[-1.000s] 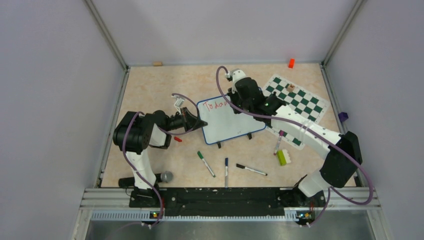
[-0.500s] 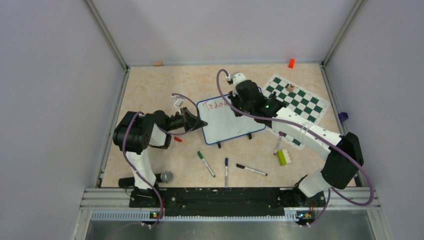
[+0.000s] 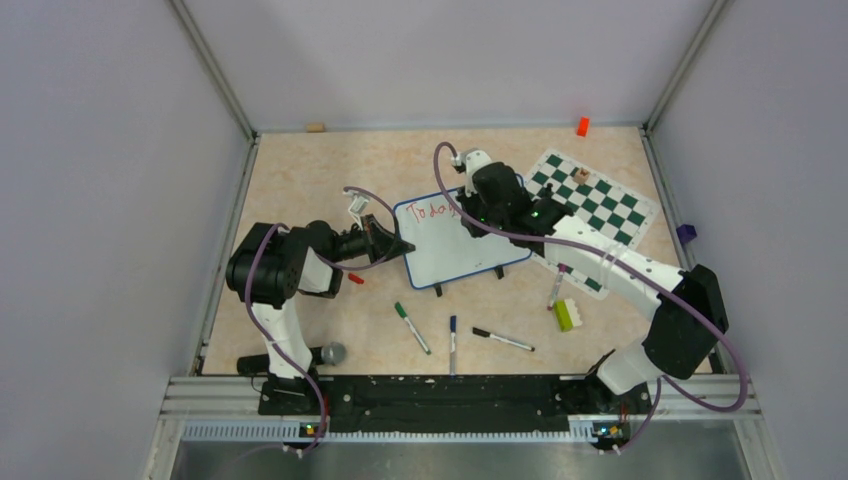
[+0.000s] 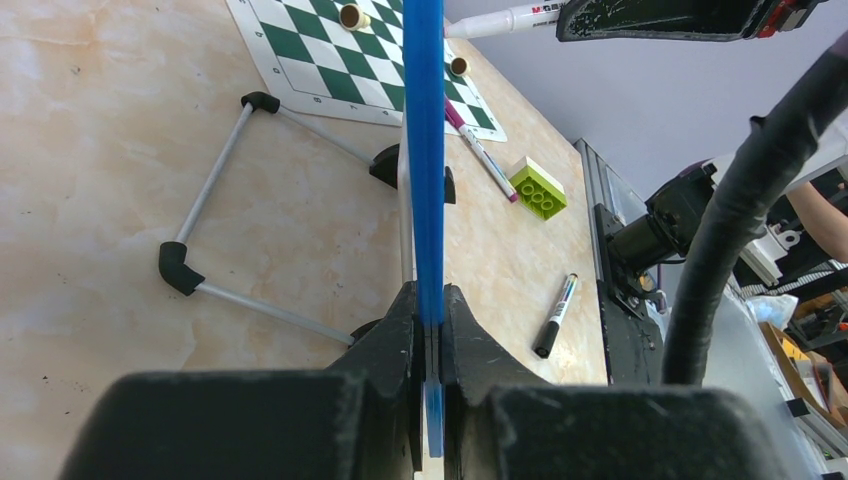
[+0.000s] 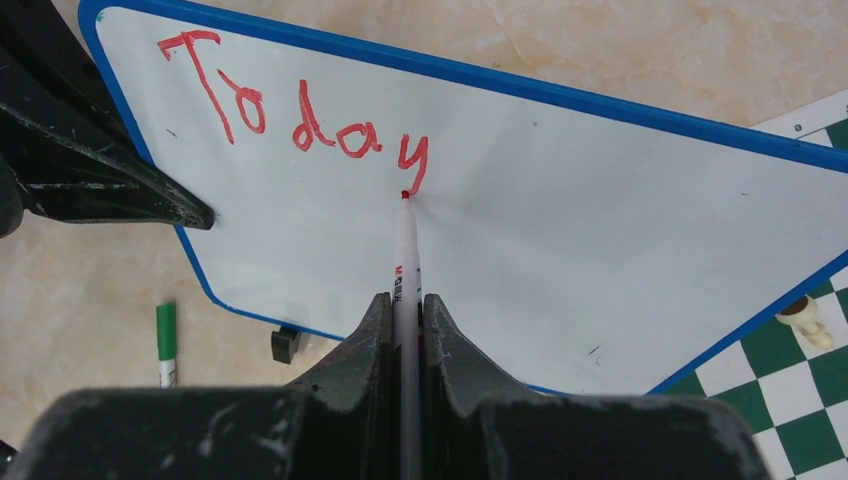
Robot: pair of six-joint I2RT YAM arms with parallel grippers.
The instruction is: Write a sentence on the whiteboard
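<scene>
**Red "Today" on the blue-framed board, pen tip at the y**

The left claw [image 4: 428, 300] is pinched narrow on the left edge of the whiteboard [image 3: 455, 250], which sits mid-counter [image 3: 300, 170], turned askew and raised on thin metal legs with black feet. The board is white, with a thin blue frame and rounded corners. The sentence [image 5: 300, 120], in slanting red letters near the top left corner, reads "Today". The right claw [image 5: 405, 310] is clamped on a white marker [image 5: 405, 245], whose red tip touches the tail of the y. The chess mat [image 3: 600, 205] lies just to the right.
</scene>
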